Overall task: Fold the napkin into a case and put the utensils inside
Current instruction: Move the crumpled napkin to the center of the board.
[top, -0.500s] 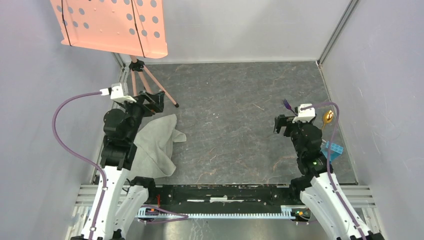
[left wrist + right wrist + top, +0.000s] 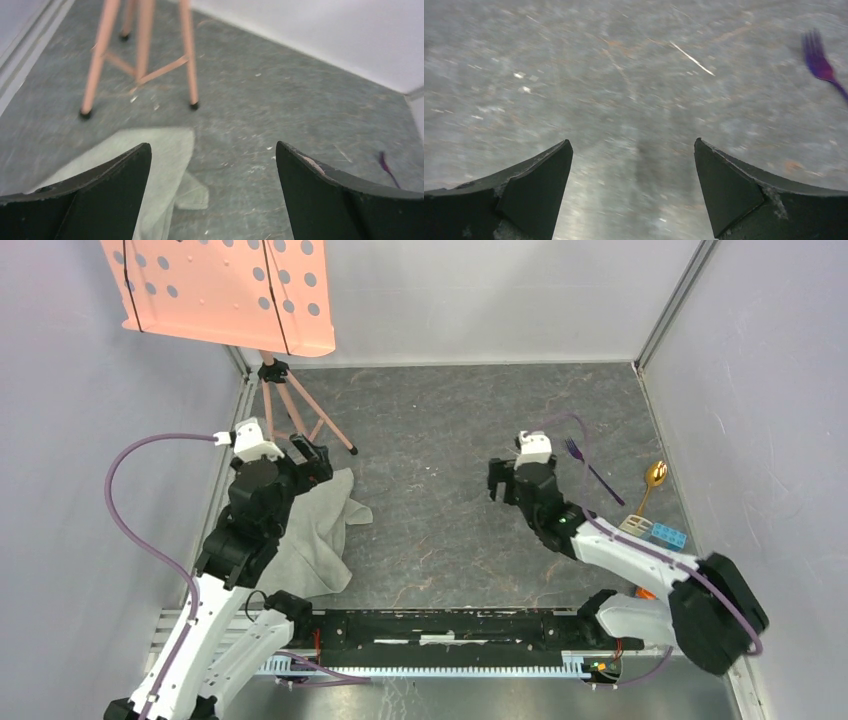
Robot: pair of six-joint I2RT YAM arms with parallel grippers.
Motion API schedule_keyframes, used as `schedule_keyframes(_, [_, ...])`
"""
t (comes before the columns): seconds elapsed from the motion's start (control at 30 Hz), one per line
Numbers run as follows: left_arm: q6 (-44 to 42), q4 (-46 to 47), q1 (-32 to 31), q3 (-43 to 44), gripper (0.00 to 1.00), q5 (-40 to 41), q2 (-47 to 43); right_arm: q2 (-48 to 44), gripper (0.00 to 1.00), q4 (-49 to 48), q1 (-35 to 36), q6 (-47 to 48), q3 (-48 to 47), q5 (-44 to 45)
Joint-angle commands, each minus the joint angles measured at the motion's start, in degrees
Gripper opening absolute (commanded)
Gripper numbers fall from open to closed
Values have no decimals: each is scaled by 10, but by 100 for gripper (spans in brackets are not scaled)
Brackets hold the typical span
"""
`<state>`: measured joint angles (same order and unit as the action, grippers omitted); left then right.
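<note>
- Tripod legs (image 2: 300,415) of the pink perforated stand rise just beyond the left hand (image 2: 312,453). That hand gapes wide and holds nothing, above the crumpled, unfolded napkin (image 2: 315,525) at the tabletop's (image 2: 440,410) left side.
- The right hand (image 2: 500,483), also spread wide and empty, hovers mid-tabletop.
- The fork (image 2: 590,468), spoon (image 2: 655,474) and a blue block (image 2: 668,535) lie far right. Of these, the wrist views show only the fork.
</note>
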<state>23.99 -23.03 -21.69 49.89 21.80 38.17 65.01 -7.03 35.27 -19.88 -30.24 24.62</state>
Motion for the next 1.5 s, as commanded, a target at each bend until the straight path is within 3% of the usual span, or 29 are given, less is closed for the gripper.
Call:
schedule_keyframes(0.0, [161,-203,-2,4,100,116,21,70,98,-103,47,-110,-71,38])
schedule_keyframes(0.13, [268,-293,-2,-31,100,86,100,111,98,-280,65,-151,-34,-70])
schedule_keyframes(0.2, [297,-302,-3,-51,100,84,130,153,98,-346,65,-128,-51,-175])
schedule_keyframes(0.37, [332,-233,-7,-110,100,70,173,246,98,-426,81,-92,-94,-320])
schedule_keyframes(0.5, [358,-188,-8,-132,95,77,250,272,98,-432,81,-36,-89,-351])
schedule_keyframes(0.53, [356,-172,-9,-132,87,71,274,276,98,-424,82,-23,-91,-353])
schedule_keyframes(0.63, [309,-108,-25,-123,46,21,330,276,98,-383,70,7,-98,-344])
schedule_keyframes(0.67, [287,-91,-37,-111,38,-1,345,274,98,-384,59,-2,-90,-348])
schedule_keyframes(0.83, [234,-7,-173,-20,27,-58,424,250,97,-465,-29,-86,-8,-400])
schedule_keyframes(1.0, [199,82,-256,74,5,-161,500,163,93,-383,-93,-75,40,-404])
schedule_keyframes(1.07, [176,122,-257,73,4,-206,503,117,95,-349,-114,-51,61,-400])
schedule_keyframes(1.17, [126,77,-255,78,2,-203,495,94,97,-236,-133,21,38,-420])
schedule_keyframes(1.33, [42,-52,-235,56,2,-184,444,109,88,-101,-137,119,-20,-457])
schedule_keyframes(1.4, [25,-76,-197,40,2,-214,422,110,84,-67,-138,131,-36,-447])
schedule_keyframes(1.47, [26,-68,-162,20,2,-270,403,112,85,-87,-137,126,-29,-495])
